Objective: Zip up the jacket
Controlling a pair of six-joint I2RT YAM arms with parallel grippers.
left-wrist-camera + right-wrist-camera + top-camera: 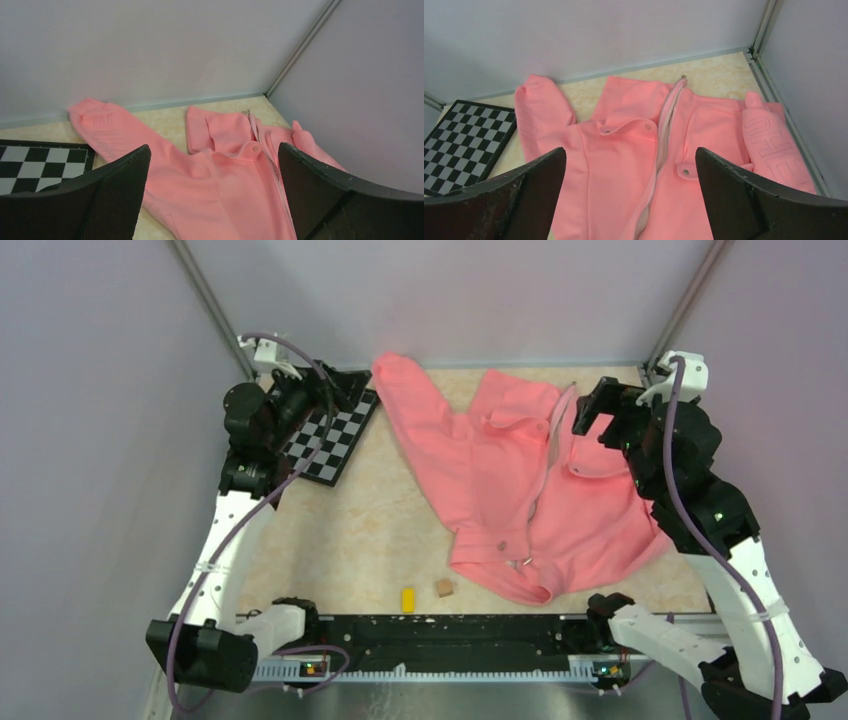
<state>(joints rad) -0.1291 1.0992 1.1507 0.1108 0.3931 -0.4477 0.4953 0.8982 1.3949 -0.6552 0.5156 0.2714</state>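
You have the jacket (520,480) spread flat on the tabletop (360,540), from centre out to 2 o'clock, with one sleeve reaching toward 12. Its pale zipper (659,145) runs down the front between the panels. Your left claw (214,150) is spread wide and holds nothing, at 10 o'clock over the chessboard (335,445). Your right claw (630,150) is also wide apart and empty, at 2 o'clock above the jacket's edge. A yellow block (408,599) and a brown cube (444,587) sit at 6, near the jacket.
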